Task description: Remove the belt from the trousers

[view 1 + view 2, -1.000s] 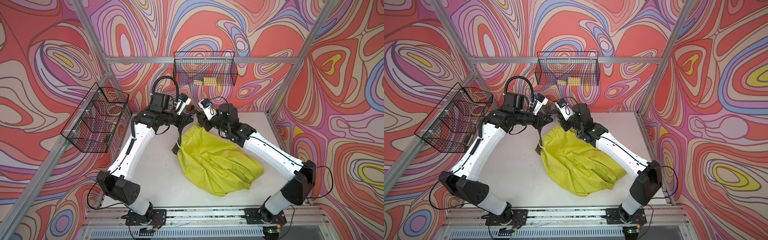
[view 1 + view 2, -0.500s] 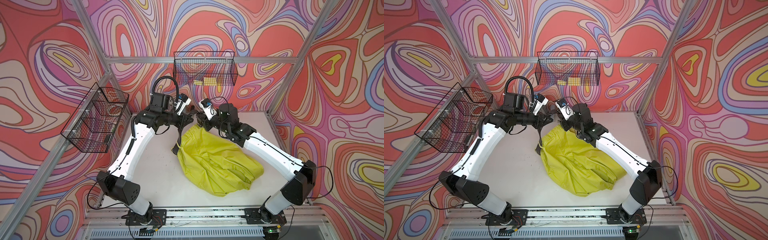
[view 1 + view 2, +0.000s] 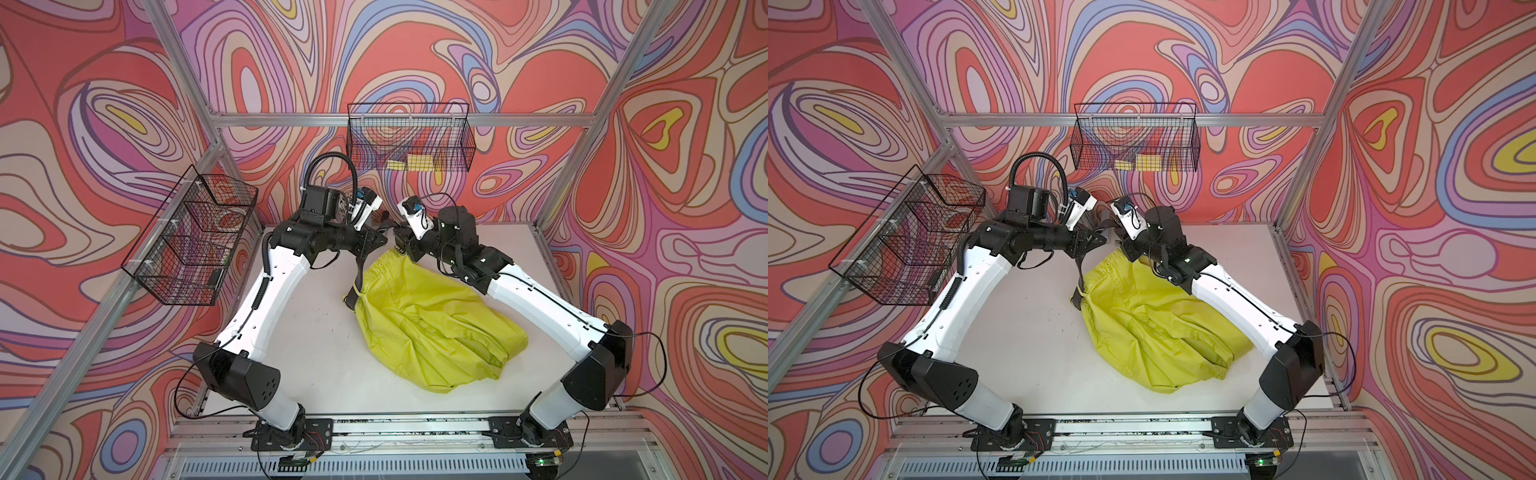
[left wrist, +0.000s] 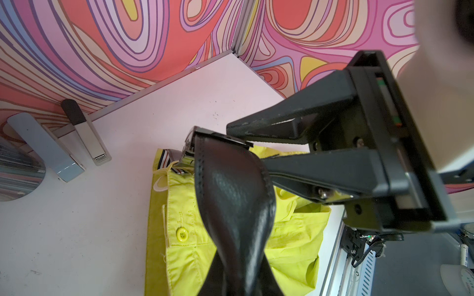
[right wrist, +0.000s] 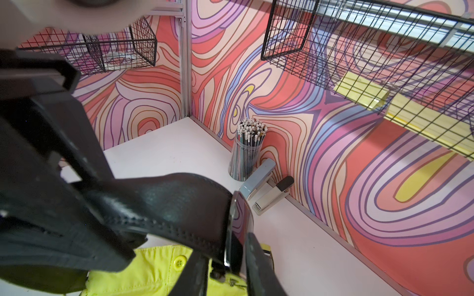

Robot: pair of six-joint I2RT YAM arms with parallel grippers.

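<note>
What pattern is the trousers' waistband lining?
Black-and-white stripes on the waistband lining of the yellow-green fabric trousers; clearest in left wrist view.

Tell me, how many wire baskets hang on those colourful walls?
2. The side basket hangs on the wall at the robot's left; the back basket hangs on the far wall, facing the robot. Both show fully, though others could hang outside the pictures.

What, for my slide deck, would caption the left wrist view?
Left jaws clamp the twisted black belt above the yellow-green trousers.
</note>
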